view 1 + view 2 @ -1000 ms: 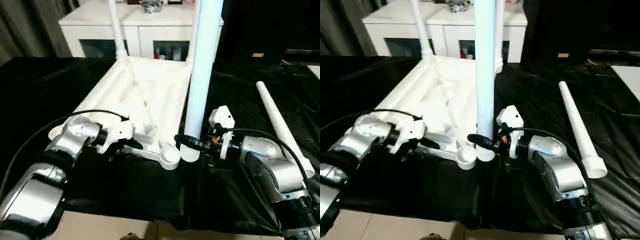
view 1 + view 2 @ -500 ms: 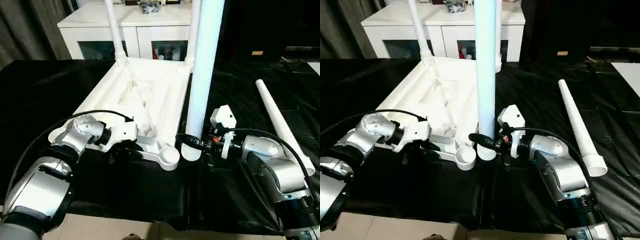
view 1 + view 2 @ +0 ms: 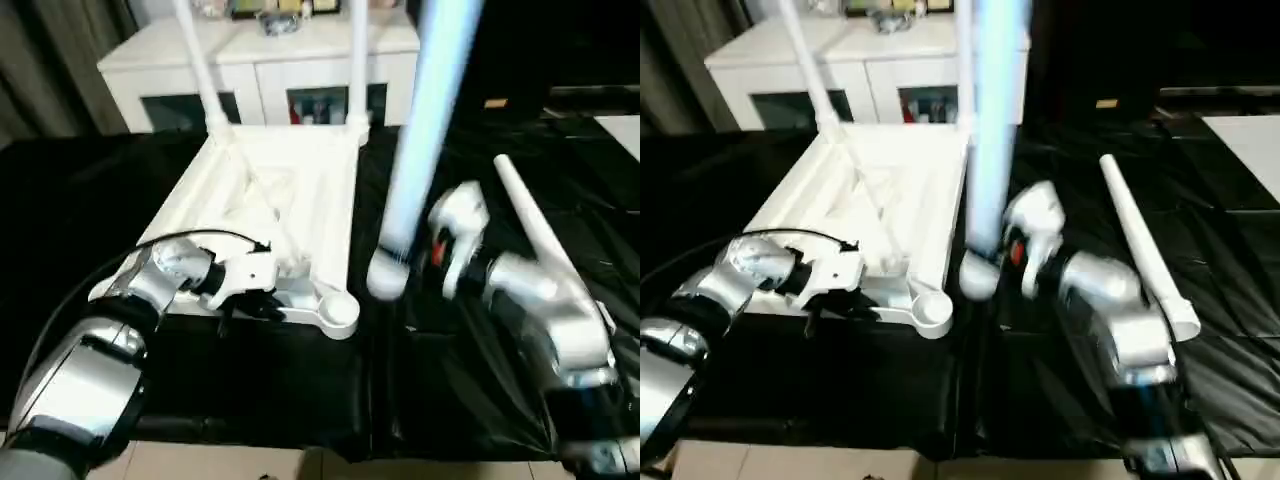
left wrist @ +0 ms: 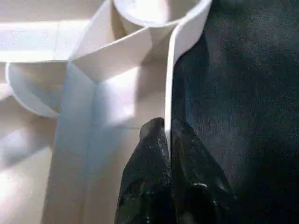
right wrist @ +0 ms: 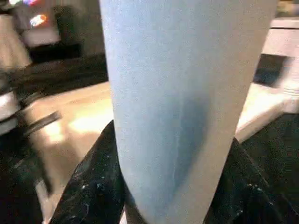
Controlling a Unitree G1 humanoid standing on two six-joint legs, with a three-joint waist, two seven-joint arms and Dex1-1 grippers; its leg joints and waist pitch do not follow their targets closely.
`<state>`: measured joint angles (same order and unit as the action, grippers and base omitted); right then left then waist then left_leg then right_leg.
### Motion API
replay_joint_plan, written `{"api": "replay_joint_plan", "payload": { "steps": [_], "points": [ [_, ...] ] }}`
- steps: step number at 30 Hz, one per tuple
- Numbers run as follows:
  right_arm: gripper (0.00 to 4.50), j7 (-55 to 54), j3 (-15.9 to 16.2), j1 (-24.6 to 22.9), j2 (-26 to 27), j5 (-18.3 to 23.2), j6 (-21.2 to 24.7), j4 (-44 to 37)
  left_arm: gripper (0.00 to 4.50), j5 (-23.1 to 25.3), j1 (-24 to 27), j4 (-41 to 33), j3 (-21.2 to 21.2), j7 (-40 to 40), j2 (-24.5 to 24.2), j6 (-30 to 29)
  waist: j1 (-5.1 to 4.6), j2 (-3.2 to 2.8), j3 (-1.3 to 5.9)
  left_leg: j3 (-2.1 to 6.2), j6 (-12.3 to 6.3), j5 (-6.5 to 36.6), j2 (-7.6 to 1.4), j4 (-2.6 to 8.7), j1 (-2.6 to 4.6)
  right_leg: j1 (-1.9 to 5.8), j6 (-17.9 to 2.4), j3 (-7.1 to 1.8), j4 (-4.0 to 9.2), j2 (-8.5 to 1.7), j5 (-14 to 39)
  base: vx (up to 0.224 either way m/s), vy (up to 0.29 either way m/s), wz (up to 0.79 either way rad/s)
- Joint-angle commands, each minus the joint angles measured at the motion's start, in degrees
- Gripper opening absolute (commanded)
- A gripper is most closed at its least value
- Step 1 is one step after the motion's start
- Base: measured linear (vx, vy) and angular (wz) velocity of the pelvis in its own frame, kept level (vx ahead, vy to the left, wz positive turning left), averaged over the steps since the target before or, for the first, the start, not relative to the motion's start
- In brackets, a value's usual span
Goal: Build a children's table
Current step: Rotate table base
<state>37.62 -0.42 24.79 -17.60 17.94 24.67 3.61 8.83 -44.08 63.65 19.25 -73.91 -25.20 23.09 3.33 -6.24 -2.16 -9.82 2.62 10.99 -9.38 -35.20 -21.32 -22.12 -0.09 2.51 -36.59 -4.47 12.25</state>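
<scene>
The white tabletop (image 3: pixel 300 190) lies upside down on black cloth, ribs up. Two legs (image 3: pixel 197 60) stand in its far corner sockets. In the left wrist view my left gripper (image 4: pixel 166 125) is shut on the tabletop's thin near rim (image 4: pixel 169 84), just beside the empty near-right corner socket (image 3: pixel 338 312). My right gripper (image 3: pixel 408 262) is shut on a third leg (image 3: pixel 425 120), its black fingers (image 5: pixel 91 186) on both sides of the tube (image 5: pixel 187 93). That leg is tilted, and its wide lower end hangs just right of the empty socket.
A loose white leg (image 3: pixel 530 230) lies on the black cloth (image 3: pixel 250 380) to the right of my right arm. A white glass-door cabinet (image 3: pixel 250 50) stands behind the table. The cloth's near edge runs along the bottom of the picture.
My left gripper has shut on the tabletop's near rim. My right arm has lifted the held leg a little higher and tilted it. The camera has shifted too.
</scene>
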Motion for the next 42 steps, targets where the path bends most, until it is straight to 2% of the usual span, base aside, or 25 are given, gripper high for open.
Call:
{"api": "replay_joint_plan", "payload": {
  "steps": [1, 2, 3, 4, 5, 6, 7, 9, 10, 11, 15, 16, 17, 19, 21, 24, 28, 30, 32, 33, 34, 36, 37, 38, 42],
  "points": [
    [1.86, -1.08, -1.44, 1.3, 0.68, 3.07, 4.86, -0.55, 0.04, -5.16, 7.52, -3.97, -3.69, 4.32, 2.03, -6.79, 0.42, 1.59, 2.71, 1.49, -1.59, 13.92, -3.21, 4.98, 0.31, 2.35, -13.33, -2.36, 5.43, -4.53, 15.77, 0.0, 0.0, 0.0],
    [1.86, -1.02, -1.4, 1.41, 0.69, 3.16, 5.02, -0.58, 0.04, -6.06, 8.27, -5.32, -4.57, 5.32, 2.4, -7.71, 0.51, 1.86, 3.5, 1.52, -2.22, 10.94, -3.34, 4.68, 0.22, 2.95, -13.94, -2.28, 4.7, -4.82, 12.35, 0.0, 0.0, 0.0],
    [1.86, -1.06, -1.29, 1.62, 0.66, 3.05, 5.15, -0.55, 0.04, -7.35, 9.42, -7.57, -5.89, 7.17, 3.04, -9.24, 0.24, 2.36, 2.9, 1.25, -2.67, 11.17, -3.37, 5.0, 0.15, 2.51, -13.81, -2.22, 5.24, -4.45, 13.0, 0.0, 0.0, 0.0],
    [1.86, -1.64, -1.58, 2.41, 1.15, 3.4, 5.57, -0.03, 0.04, -10.38, 12.78, -14.17, -8.59, 10.95, 4.95, -14.32, 0.49, 2.03, 3.64, 1.21, -2.91, 9.84, -3.4, 4.49, 0.39, 2.67, -13.73, -2.28, 4.82, -4.75, 12.02, 0.0, 0.0, 0.0],
    [1.86, -1.78, -1.67, 2.75, 1.27, 3.53, 5.75, 0.31, 0.04, -10.89, 13.88, -16.3, -8.81, 11.29, 5.39, -15.32, 0.44, 2.45, 3.54, 1.2, -3.51, 8.55, -3.38, 4.57, 0.02, 2.62, -13.8, -2.21, 4.76, -4.68, 11.05, 0.0, 0.0, 0.0],
    [1.86, -1.82, -1.66, 2.87, 1.33, 3.51, 5.79, 0.47, 0.04, -10.84, 14.4, -17.21, -8.67, 11.27, 5.47, -15.65, 0.37, 2.41, 3.27, 1.09, -3.75, 8.8, -3.26, 4.63, -0.02, 2.29, -13.49, -2.19, 5.15, -4.47, 11.7, 0.0, 0.0, 0.0],
    [1.86, -1.71, -1.32, 3.24, 1.48, 3.17, 5.66, 1.34, 0.04, -9.61, 16.19, -19.87, -7.44, 11.35, 5.48, -16.09, 0.24, 2.45, 3.55, 1.15, -3.58, 8.42, -3.34, 4.63, -0.05, 2.43, -13.15, -2.25, 5.06, -4.43, 10.62, 0.0, 0.0, 0.0],
    [1.86, -1.38, -0.71, 3.58, 1.39, 2.67, 5.96, 2.24, 0.04, -8.3, 17.12, -21.39, -6.46, 11.86, 5.51, -17.57, -0.02, 2.74, 3.39, 1.16, -3.29, 8.68, -3.45, 4.96, -0.02, 2.29, -12.83, -2.14, 5.09, -4.04, 9.19, 0.0, 0.0, 0.0],
    [1.86, -0.7, 0.3, 3.97, 1.3, 2.09, 6.62, 3.0, 0.04, -7.46, 18.5, -24.62, -5.94, 12.79, 6.17, -20.45, 0.14, 3.03, 3.16, 1.0, -2.75, 10.59, -3.36, 4.97, 0.41, 2.16, -12.8, -2.32, 5.27, -4.15, 10.22, 0.0, 0.0, 0.0],
    [1.86, -0.4, 0.78, 4.16, 1.15, 2.01, 7.15, 3.02, 0.04, -7.32, 19.3, -27.27, -6.21, 13.82, 6.62, -22.98, 0.24, 3.19, 3.09, 0.97, -2.53, 10.77, -3.4, 5.08, 0.43, 2.14, -12.71, -2.36, 5.41, -4.14, 10.73, 0.0, 0.0, 0.0],
    [1.86, 1.11, 1.88, 5.43, 0.9, 2.03, 7.11, 3.65, 0.04, -4.58, 20.16, -32.51, -4.49, 14.77, 5.97, -25.37, 0.45, 3.11, 3.08, 1.05, -1.93, 11.07, -3.48, 5.23, 0.6, 2.03, -12.71, -2.4, 5.36, -4.0, 9.8, 0.0, 0.0, 0.0],
    [1.86, 1.4, 2.21, 5.61, 0.71, 1.7, 6.74, 3.93, 0.04, -4.17, 20.1, -32.91, -4.0, 14.5, 5.68, -25.5, 0.37, 3.67, 3.1, 1.01, -2.01, 10.96, -3.57, 5.28, 0.54, 2.12, -12.75, -2.41, 5.33, -4.0, 9.23, 0.0, 0.0, 0.0],
    [1.86, 1.79, 2.44, 5.73, 0.61, 1.63, 6.65, 4.23, 0.04, -3.68, 20.0, -33.15, -3.41, 13.85, 5.22, -25.78, 0.46, 3.5, 3.02, 1.08, -2.0, 10.72, -3.5, 5.28, 0.45, 2.11, -12.73, -2.43, 5.25, -4.04, 9.11, 0.0, 0.0, 0.0],
    [1.86, 2.98, 3.6, 5.95, 0.26, 1.02, 6.25, 5.68, 0.04, -1.96, 20.04, -35.34, -0.7, 12.4, 2.79, -28.69, 0.56, 4.05, 2.96, 1.04, -1.86, 10.76, -3.55, 5.38, 0.49, 2.11, -12.51, -2.47, 5.25, -4.17, 9.58, 0.0, 0.0, 0.0],
    [1.86, 3.3, 4.07, 6.03, 0.26, 0.71, 5.97, 6.3, 0.04, -1.37, 19.79, -35.52, 0.08, 12.05, 2.06, -29.57, 0.46, 3.74, 2.88, 1.02, -1.5, 10.9, -3.5, 5.47, 0.6, 1.93, -12.52, -2.48, 5.3, -4.09, 9.33, 0.0, 0.0, 0.0],
    [1.86, 2.85, 4.38, 6.59, 0.64, 0.04, 5.65, 7.25, 0.04, -0.62, 19.65, -36.67, 0.51, 11.56, 1.29, -32.21, 0.3, 3.92, 2.88, 0.97, -0.69, 11.44, -3.4, 5.49, 0.64, 2.1, -13.1, -2.49, 5.26, -4.03, 7.97, 0.0, 0.0, 0.0],
    [1.86, 2.95, 4.76, 7.07, 0.7, 0.08, 5.88, 6.88, 0.04, -1.3, 18.68, -36.93, -0.66, 12.9, 1.9, -35.74, 0.21, 3.96, 2.73, 1.0, -0.26, 13.01, -3.34, 5.57, 0.73, 2.12, -12.9, -2.56, 5.56, -4.12, 10.48, 0.0, 0.0, 0.0],
    [1.86, 2.98, 4.69, 7.2, 0.69, 0.05, 5.73, 7.1, 0.45, -1.83, 18.45, -37.57, -0.45, 12.84, 1.67, -37.05, 0.21, 4.16, 2.67, 0.98, -0.32, 13.18, -3.35, 5.59, 0.77, 2.05, -12.78, -2.61, 5.62, -4.09, 11.16, 0.0, 0.0, 0.0],
    [1.86, 3.06, 4.69, 7.41, 0.74, -0.1, 5.47, 7.49, 0.56, -1.78, 18.33, -38.45, 0.1, 13.25, 1.11, -38.16, 0.12, 4.3, 2.58, 1.08, -0.24, 13.74, -3.38, 5.73, 0.67, 2.03, -12.2, -2.59, 5.67, -4.06, 12.87, 0.0, 0.0, 0.0],
    [1.86, 3.14, 4.69, 7.47, 0.86, -0.09, 5.45, 7.49, 0.56, -0.82, 18.14, -38.27, 0.52, 13.77, 0.66, -37.74, 0.07, 4.11, 2.6, 1.14, -0.23, 13.6, -3.29, 5.69, 0.58, 2.06, -11.94, -2.62, 5.62, -4.05, 12.94, 0.0, 0.0, 0.0],
    [1.86, 3.18, 4.69, 7.48, 0.92, -0.06, 5.46, 7.43, 0.62, -0.33, 18.05, -38.12, 0.73, 13.98, 0.44, -37.44, 0.09, 4.02, 2.6, 1.09, -0.2, 13.93, -3.45, 5.76, 0.82, 1.78, -11.84, -2.64, 5.88, -4.03, 13.14, 0.0, 0.0, 0.0],
    [1.86, 3.23, 4.72, 7.54, 1.04, -0.03, 5.4, 7.48, 0.62, -0.03, 17.97, -37.69, 0.7, 14.44, 0.33, -37.28, 0.14, 4.04, 2.57, 1.1, -0.04, 14.09, -3.4, 5.78, 0.76, 1.87, -12.06, -2.65, 5.82, -4.05, 12.82, 0.0, 0.0, 0.0],
    [1.86, 3.31, 4.75, 7.64, 1.25, -0.06, 5.23, 7.68, 0.62, -0.07, 18.06, -37.81, 0.72, 14.37, 0.17, -37.73, 0.15, 4.29, 2.56, 1.06, -0.08, 14.08, -3.38, 5.76, 0.74, 1.86, -12.1, -2.65, 5.82, -4.06, 12.82, 0.0, 0.0, 0.0],
    [1.86, 3.31, 4.75, 7.64, 1.25, -0.06, 5.23, 7.68, 0.62, -0.07, 18.06, -37.81, 0.72, 14.37, 0.17, -37.73, 0.23, 4.11, 2.56, 1.15, -0.01, 13.99, -3.43, 5.84, 0.69, 1.91, -12.17, -2.62, 5.78, -4.12, 12.97, 0.0, 0.0, 0.0],
    [1.86, 3.63, 5.09, 8.2, 1.76, -0.04, 4.89, 8.22, 0.62, -0.96, 18.32, -39.02, 0.58, 13.88, -0.49, -38.97, 0.16, 4.32, 2.46, 1.19, 0.05, 14.43, -3.4, 5.91, 0.57, 1.88, -12.0, -2.62, 5.8, -4.17, 14.05, 0.0, 0.0, 0.0]
  ]
}}
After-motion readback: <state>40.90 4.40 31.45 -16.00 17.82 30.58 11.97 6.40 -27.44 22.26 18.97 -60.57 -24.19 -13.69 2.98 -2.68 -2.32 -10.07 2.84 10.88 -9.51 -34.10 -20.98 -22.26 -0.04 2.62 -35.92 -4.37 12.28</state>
